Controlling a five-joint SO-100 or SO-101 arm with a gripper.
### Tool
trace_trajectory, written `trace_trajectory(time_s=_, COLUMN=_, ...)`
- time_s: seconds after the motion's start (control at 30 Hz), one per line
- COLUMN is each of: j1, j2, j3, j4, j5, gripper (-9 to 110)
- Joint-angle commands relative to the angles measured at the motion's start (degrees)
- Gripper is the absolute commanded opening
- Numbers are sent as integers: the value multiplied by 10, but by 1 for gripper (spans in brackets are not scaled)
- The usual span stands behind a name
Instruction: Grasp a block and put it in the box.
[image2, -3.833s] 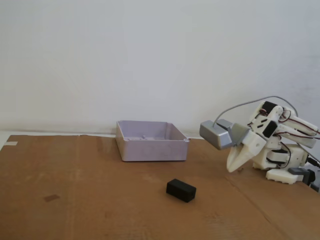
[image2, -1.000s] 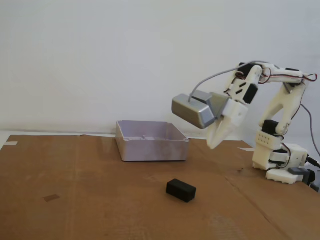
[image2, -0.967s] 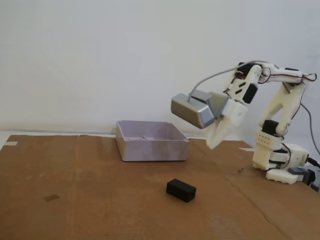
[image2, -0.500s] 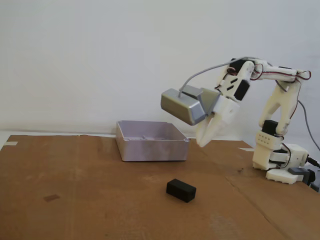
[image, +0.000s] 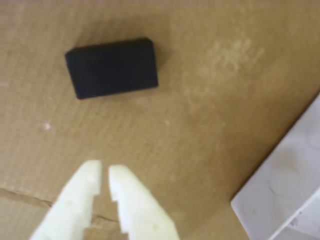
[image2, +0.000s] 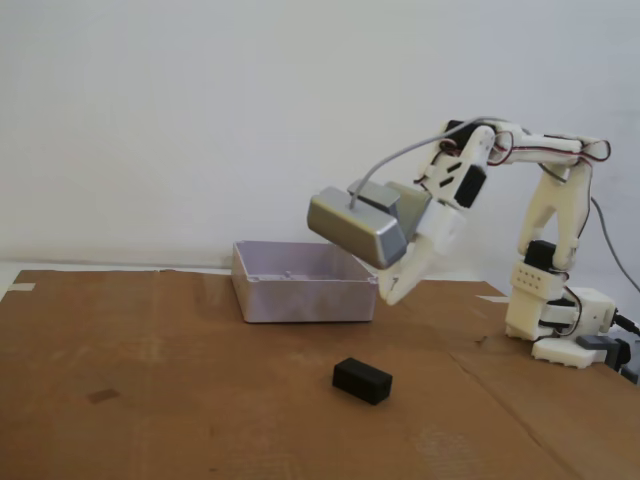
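Note:
The small black block lies on the brown cardboard, in front of the pale lilac-grey box. In the wrist view the block sits at the upper left and a corner of the box shows at the lower right. My gripper hangs in the air above and slightly right of the block, near the box's right front corner. Its white fingertips stand almost together with only a thin gap and hold nothing.
The arm's white base stands at the right of the cardboard sheet. A grey camera housing rides on the wrist. A white wall rises behind the table. A seam in the cardboard runs under the gripper.
The arm has swung further left and higher, from beside the box toward the space above the block. Block and box have not moved.

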Motion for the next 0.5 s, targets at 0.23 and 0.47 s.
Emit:
trace_trajectory(time_s=0.23, j1=-8, j2=-41, j3=-132, j4=-23, j5=-4, gripper=0)
trace_trajectory(time_s=0.47, j1=-6, j2=-47, j3=-129, j4=-23, j5=-4, gripper=0)
